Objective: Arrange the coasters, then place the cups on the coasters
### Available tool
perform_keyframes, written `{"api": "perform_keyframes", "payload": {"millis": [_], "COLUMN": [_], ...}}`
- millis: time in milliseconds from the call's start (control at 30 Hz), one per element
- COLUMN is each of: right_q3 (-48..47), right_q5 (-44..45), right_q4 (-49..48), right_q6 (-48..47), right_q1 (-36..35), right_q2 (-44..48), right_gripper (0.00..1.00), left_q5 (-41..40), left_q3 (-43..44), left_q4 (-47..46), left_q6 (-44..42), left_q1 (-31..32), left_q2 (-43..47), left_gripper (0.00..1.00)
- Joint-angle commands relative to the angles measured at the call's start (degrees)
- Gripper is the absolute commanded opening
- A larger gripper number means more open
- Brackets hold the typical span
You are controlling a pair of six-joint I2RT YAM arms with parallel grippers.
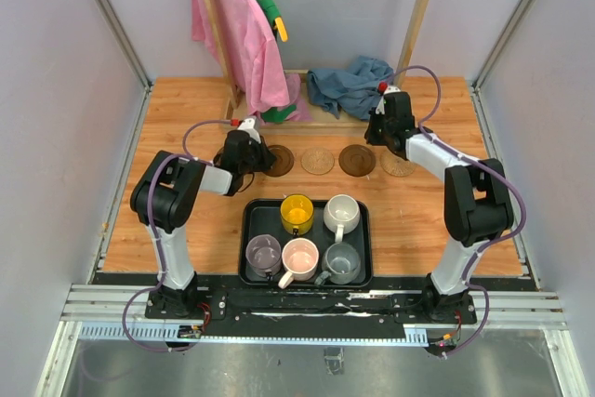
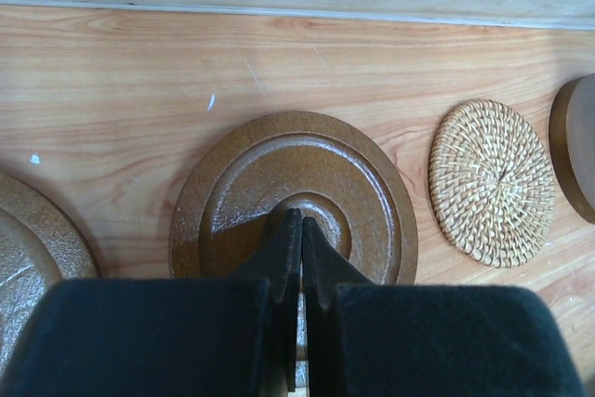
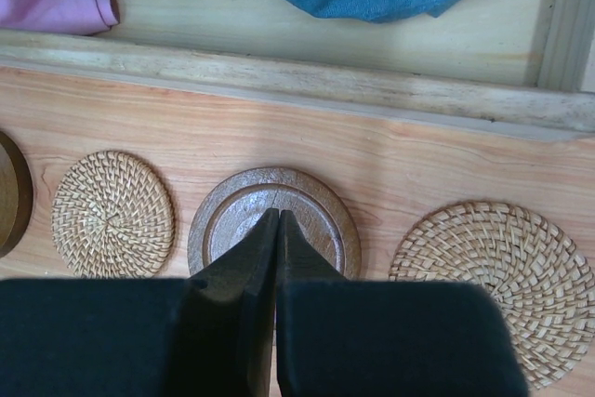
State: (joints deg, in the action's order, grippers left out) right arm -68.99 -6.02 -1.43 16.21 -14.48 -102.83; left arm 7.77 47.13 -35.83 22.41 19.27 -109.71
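Left jaws are pinched shut over the middle of a dark brown coaster (image 2: 279, 165). Right jaws are closed too, above another dark coaster (image 3: 316, 220), with tan woven coasters (image 3: 113, 214) on either side. We see the row running along the wooden table (image 1: 186, 118) toward its far edge. The five cups (image 1: 297, 213) sit in the black tray (image 1: 249, 230) at the near edge. A pink cloth (image 1: 246, 44) hangs behind, with a blue cloth (image 1: 349, 83) heaped beside it.

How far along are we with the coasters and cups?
Done, apparently: the coasters lie in a row beyond the black tray. In hand: the left end effector is shut over one dark brown coaster, the right end effector shut over another, perhaps nudging them. Left: the yellow cup, white cup, purple cup, pink cup and grey cup all sit in the tray; none is on a coaster.
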Motion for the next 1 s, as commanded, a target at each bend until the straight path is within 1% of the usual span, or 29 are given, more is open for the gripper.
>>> {"api": "perform_keyframes", "payload": {"millis": [0, 767, 967], "right_q3": [1.2, 0.4, 0.4], "right_q5": [-0.4, -2.2, -2.5], "right_q4": [0.4, 0.5, 0.3], "right_q6": [0.4, 0.8, 0.9], "right_q1": [-0.1, -0.1, -0.2], "right_q2": [2.2, -0.3, -0.3], "right_gripper": [0.01, 0.01, 0.01], "left_q5": [-2.3, -4.1, -3.4], "left_q3": [1.0, 3.7, 2.7], "left_q4": [3.0, 3.6, 2.6], "left_q6": [0.6, 0.2, 0.2], "left_q1": [0.3, 0.3, 0.3], "left_q2": [-1.2, -3.1, -2.4], "left_gripper": [0.01, 0.01, 0.00]}}
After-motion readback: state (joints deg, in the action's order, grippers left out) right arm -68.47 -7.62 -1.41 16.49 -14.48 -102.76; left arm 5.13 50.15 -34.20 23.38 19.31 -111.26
